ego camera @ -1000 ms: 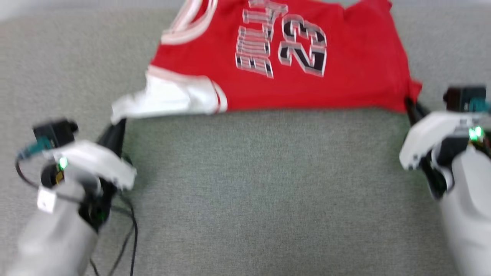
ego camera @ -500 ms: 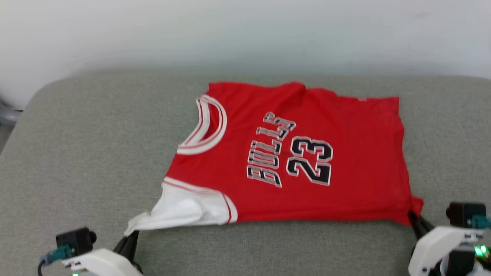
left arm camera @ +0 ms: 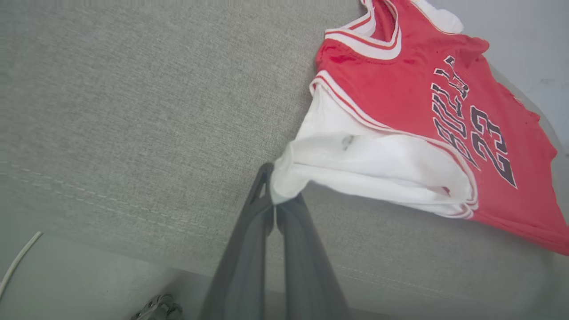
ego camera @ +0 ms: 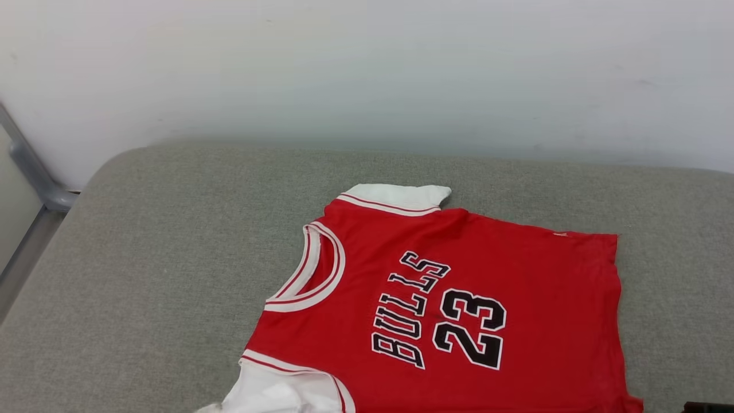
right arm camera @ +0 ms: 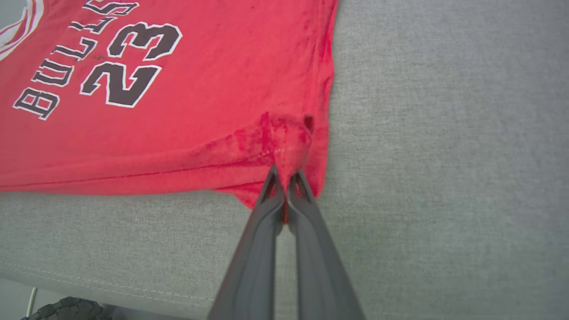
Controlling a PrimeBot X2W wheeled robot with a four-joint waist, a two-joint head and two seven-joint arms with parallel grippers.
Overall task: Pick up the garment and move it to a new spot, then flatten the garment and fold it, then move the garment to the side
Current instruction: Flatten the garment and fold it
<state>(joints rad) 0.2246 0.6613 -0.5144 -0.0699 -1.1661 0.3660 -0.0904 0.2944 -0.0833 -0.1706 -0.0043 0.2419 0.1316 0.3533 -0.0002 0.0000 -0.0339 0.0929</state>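
Big gray cushion [ego camera: 143,258] holds the red garment [ego camera: 459,298], face up, near the front edge. L claw [left arm camera: 273,202] is pinched tight on the near white sleeve [left arm camera: 355,160], R claw [right arm camera: 286,184] on the bottom corner [right arm camera: 284,146]. Pull both evenly & low so it stays flat. Vs before: head cam tipped up, and the far white sleeve [ego camera: 395,195] now peeks out

Surfaces shown: the garment [ego camera: 516,287], soft matt knitted cloth, lightly creased, its lettering a flat smooth print; the cushion [ego camera: 143,258], coarse woven grey fabric, matt, with a stitched seam; the wall [ego camera: 367,69], smooth and matt; left gripper [left arm camera: 273,200] and right gripper [right arm camera: 285,178], smooth, dull, dark grey, plastic-looking.
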